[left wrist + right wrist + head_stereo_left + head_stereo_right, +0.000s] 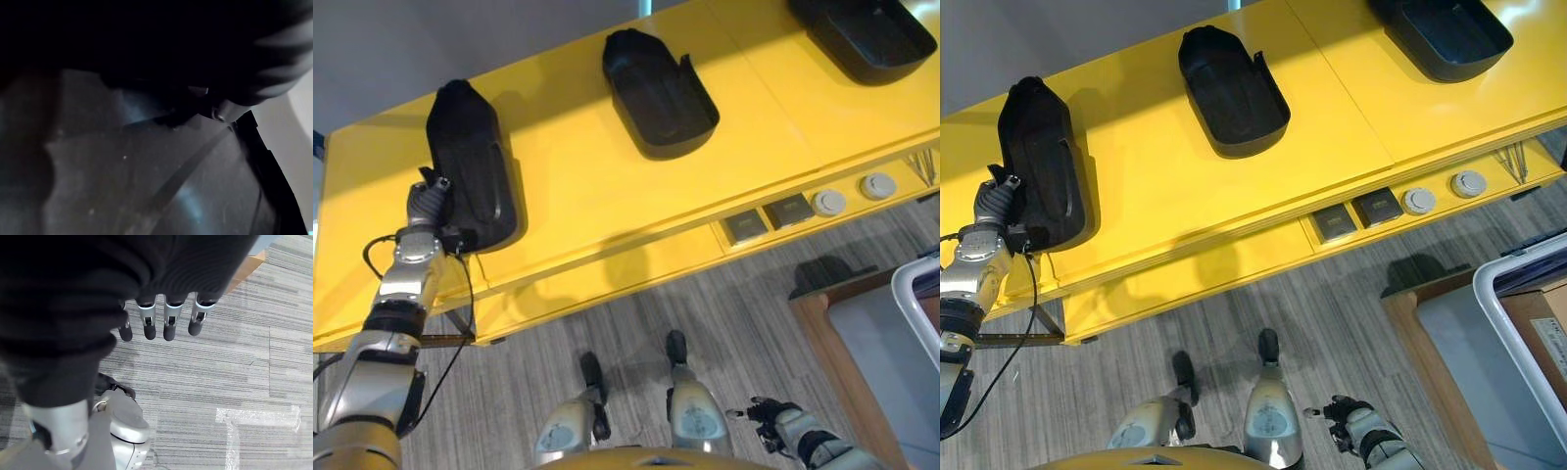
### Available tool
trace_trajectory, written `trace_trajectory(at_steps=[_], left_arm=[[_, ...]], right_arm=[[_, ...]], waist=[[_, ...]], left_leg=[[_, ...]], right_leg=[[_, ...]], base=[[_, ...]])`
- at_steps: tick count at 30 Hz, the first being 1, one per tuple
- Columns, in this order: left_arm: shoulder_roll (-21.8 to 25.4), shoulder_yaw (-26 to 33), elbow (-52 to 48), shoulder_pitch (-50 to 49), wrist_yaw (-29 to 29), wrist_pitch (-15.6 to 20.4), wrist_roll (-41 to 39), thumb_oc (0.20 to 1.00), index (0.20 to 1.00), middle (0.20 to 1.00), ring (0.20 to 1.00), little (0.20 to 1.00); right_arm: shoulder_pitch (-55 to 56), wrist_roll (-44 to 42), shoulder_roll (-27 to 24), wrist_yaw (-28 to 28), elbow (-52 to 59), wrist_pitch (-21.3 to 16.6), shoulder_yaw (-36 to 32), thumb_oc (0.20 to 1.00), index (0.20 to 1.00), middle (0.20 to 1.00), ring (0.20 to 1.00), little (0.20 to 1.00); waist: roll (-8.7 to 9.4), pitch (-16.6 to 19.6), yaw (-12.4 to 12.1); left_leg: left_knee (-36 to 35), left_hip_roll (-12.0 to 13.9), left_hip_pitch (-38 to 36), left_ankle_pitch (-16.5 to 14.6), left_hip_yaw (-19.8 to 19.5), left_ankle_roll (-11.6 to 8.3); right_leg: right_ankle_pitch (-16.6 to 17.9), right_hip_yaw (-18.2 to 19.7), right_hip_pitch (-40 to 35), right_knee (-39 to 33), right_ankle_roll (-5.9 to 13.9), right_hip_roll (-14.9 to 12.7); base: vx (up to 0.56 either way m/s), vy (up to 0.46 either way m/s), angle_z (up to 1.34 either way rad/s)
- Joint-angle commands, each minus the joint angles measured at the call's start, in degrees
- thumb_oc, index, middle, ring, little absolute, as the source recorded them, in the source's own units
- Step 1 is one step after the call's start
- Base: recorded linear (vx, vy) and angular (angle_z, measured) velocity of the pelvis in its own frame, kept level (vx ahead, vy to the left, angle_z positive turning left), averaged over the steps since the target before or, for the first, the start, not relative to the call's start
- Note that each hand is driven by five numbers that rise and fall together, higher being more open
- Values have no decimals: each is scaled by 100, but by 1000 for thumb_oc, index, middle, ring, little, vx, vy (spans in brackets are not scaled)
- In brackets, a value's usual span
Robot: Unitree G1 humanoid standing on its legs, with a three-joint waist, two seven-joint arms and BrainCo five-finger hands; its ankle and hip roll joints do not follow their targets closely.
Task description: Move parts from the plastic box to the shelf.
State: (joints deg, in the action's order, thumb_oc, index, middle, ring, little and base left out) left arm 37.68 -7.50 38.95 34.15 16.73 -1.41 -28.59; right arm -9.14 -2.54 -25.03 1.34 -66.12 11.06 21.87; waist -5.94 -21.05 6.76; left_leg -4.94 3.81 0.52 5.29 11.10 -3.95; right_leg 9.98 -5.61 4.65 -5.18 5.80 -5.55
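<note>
Black plastic part (470,162) lies on the yellow shelf (597,186) under my left hand (431,201); I can't tell its fingers' state. I'd seat it flat. Right hand (166,316) hangs relaxed, straight-fingered.

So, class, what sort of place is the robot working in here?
Probably a factory or workshop parts station: a yellow shelf holds black moulded parts, with small fittings on its lower ledge. The left hand is at the leftmost part.
</note>
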Motion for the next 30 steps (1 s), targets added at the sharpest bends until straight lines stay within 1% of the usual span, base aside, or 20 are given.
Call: trace_trajectory(at_steps=[1,2,3,4,5,6,8,10,13,15,17,18,19,20,21,24,25,26,27,30], left_arm=[[-64,-308,547,167,248,-119,-31,200,200,200,200,200],[-88,-299,558,162,275,-145,-10,445,445,445,445,445],[-96,-301,556,157,273,-147,28,445,445,445,445,445],[-109,-319,546,128,233,-178,325,733,733,733,733,733],[-111,-332,524,116,281,-225,386,896,896,896,896,896],[-117,-341,505,94,313,-263,391,1000,1000,1000,1000,1000],[-131,-372,510,32,320,-466,297,1000,1000,1000,1000,1000],[-131,-397,530,-33,138,-708,372,1000,1000,1000,1000,1000],[-169,-413,633,-184,104,-981,493,1000,1000,1000,1000,1000],[-168,-407,675,-217,101,-1073,608,1000,1000,1000,1000,1000],[-155,-393,813,-275,140,-1195,783,1000,1000,1000,1000,1000],[-162,-366,903,-307,242,-1174,761,1000,1000,1000,1000,1000],[-157,-357,915,-320,294,-1201,807,1000,1000,1000,1000,1000],[-149,-348,888,-334,463,-1138,786,1000,1000,1000,1000,1000],[-156,-336,877,-341,509,-1116,784,1000,1000,1000,1000,1000],[-147,-318,778,-275,746,-807,680,1000,1000,1000,1000,1000],[-102,-325,654,-165,758,-503,754,1000,1000,1000,1000,1000],[-70,-347,556,-109,730,-277,642,1000,1000,1000,1000,1000],[-15,-380,239,12,807,-263,514,1000,1000,1000,1000,1000],[159,-421,-471,124,1014,-7,725,1000,1000,1000,1000,1000]], right_arm=[[-37,-227,104,66,-122,106,289,1000,1000,1000,1000,1000],[-39,-182,112,104,-129,133,285,1000,1000,1000,1000,1000],[-41,-157,113,108,-126,144,289,1000,1000,1000,1000,1000],[-39,203,112,119,-133,163,308,1000,1000,1000,1000,1000],[-37,323,105,105,-141,143,328,1000,1000,1000,1000,1000],[-28,386,99,110,-147,135,348,1000,1000,1000,1000,1000],[11,266,77,38,-147,163,390,1000,1000,1000,1000,1000],[26,347,78,49,-152,195,360,1000,1000,1000,1000,1000],[105,391,105,133,-165,258,317,1000,1000,1000,1000,1000],[136,390,114,127,-175,257,304,1000,1000,1000,1000,1000],[183,401,150,152,-208,303,300,1000,1000,1000,1000,1000],[227,289,176,288,-246,420,285,1000,1000,1000,1000,1000],[262,257,195,367,-261,458,264,1000,1000,1000,1000,1000],[326,226,238,372,-303,435,228,1000,1000,1000,1000,1000],[355,199,253,355,-302,439,231,1000,1000,1000,1000,1000],[405,183,281,320,-342,329,195,1000,1000,1000,1000,1000],[409,181,314,333,-386,309,207,1000,1000,1000,1000,1000],[414,168,328,342,-403,299,211,1000,1000,1000,1000,1000],[405,86,322,434,-391,333,198,1000,1000,1000,1000,1000],[333,-21,377,720,-504,457,113,1000,1000,1000,1000,1000]], waist=[[183,-34,86],[192,-21,74],[195,-17,70],[203,1,55],[206,7,46],[208,18,40],[208,61,34],[209,113,22],[220,244,1],[222,297,-6],[215,435,-23],[209,517,-28],[206,564,-29],[213,646,-35],[217,675,-36],[234,782,-35],[242,857,-41],[248,884,-42],[259,932,-52],[286,1033,-109]], left_leg=[[60,63,355,77,16,-91],[76,76,358,90,23,-98],[80,82,357,93,23,-101],[98,102,346,103,32,-113],[103,110,336,111,35,-122],[105,114,323,117,37,-128],[121,134,286,132,48,-153],[140,138,260,155,56,-167],[221,158,197,162,75,-185],[252,164,180,164,84,-188],[313,178,124,159,113,-195],[341,195,77,157,132,-208],[359,198,54,151,137,-213],[364,192,-5,132,149,-210],[361,191,-28,126,149,-206],[372,193,-113,94,162,-199],[365,197,-170,71,177,-194],[360,195,-202,56,183,-190],[343,199,-263,22,192,-185],[328,184,-359,-52,149,-155]], right_leg=[[-640,170,-323,18,-113,186],[-649,166,-355,18,-120,192],[-653,163,-365,18,-122,195],[-666,152,-413,18,-130,202],[-669,144,-436,18,-134,205],[-670,135,-457,18,-133,206],[-695,124,-546,18,-127,217],[-708,127,-627,18,-129,222],[-723,109,-804,18,-124,227],[-731,109,-866,18,-128,229],[-751,97,-1004,18,-129,221],[-762,91,-1084,18,-126,215],[-764,95,-1122,18,-123,215],[-762,96,-1173,18,-116,210],[-763,91,-1189,18,-112,208],[-769,84,-1265,18,-108,202],[-772,63,-1298,18,-104,191],[-773,56,-1312,18,-101,187],[-790,50,-1347,18,-103,185],[-804,2,-1391,18,-116,164]], base=[[30,-33,0],[0,0,0],[40,-37,-1],[32,-26,0],[38,-22,0],[34,-5,0],[40,0,0],[51,4,-1],[79,2,-1],[59,4,-2],[87,8,-4],[79,4,-7],[55,-7,-6],[30,-13,-2],[0,0,0],[-19,-6,0],[-56,-19,-1],[-83,-27,-2],[-92,-25,-2],[-92,-13,-1]])
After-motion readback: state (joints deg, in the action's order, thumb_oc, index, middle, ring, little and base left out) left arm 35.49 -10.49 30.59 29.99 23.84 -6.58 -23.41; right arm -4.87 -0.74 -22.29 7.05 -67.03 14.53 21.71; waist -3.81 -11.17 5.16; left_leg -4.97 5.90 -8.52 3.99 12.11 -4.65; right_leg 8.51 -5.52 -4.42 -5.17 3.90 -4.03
